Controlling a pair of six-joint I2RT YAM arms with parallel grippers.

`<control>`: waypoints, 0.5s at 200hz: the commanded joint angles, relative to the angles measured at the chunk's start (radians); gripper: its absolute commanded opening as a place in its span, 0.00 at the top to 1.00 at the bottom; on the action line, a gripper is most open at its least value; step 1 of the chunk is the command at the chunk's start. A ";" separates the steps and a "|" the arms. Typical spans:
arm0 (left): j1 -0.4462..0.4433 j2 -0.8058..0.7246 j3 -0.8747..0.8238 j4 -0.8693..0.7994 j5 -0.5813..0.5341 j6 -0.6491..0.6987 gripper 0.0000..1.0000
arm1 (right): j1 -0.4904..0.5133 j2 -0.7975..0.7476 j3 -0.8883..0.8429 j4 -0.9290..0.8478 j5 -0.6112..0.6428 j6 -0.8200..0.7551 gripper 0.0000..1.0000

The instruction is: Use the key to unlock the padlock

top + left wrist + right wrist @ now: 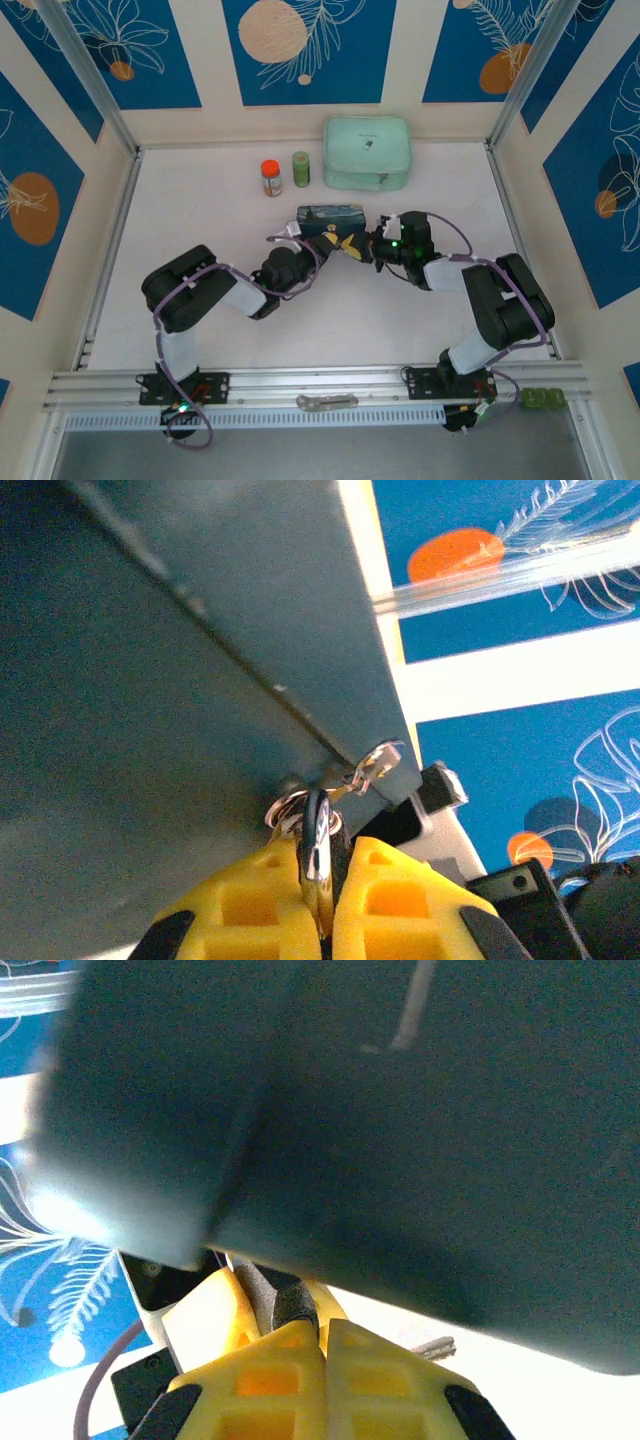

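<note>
The left gripper (320,880) had its yellow fingers (250,910) closed on the key (316,840), a thin silvery piece seen edge-on that stood up out of the narrow slot between the pads. Just past those fingertips a small ring (283,808) sat against the key's upper end. A little farther out and to the right hung a silvery tab (377,763), touching the edge of the blue tin (180,660), whose flat side loomed directly ahead of the fingers. The right gripper (322,1335) had its pads (390,1380) pressed together with only a hairline seam between them. Right at their tips, slightly to the left, lay a dark rounded lump that I took for the padlock (288,1305). Whether the tips actually nipped it could not be told, since that view was blurred. Another yellow finger (222,1310) stood just beyond the lump on its left, and the tin hung close over both. From above, the two sets of fingertips met nose to nose just in front of the tin. Well beyond them on the table (200,210) stood a mint-green pouch (367,152), with a green jar (301,168) and an orange-capped jar (270,178) to its left.
</note>
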 commanded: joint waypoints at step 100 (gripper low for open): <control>-0.008 -0.071 0.041 0.158 0.366 0.274 1.00 | 0.028 0.205 -0.108 0.582 0.012 0.910 1.00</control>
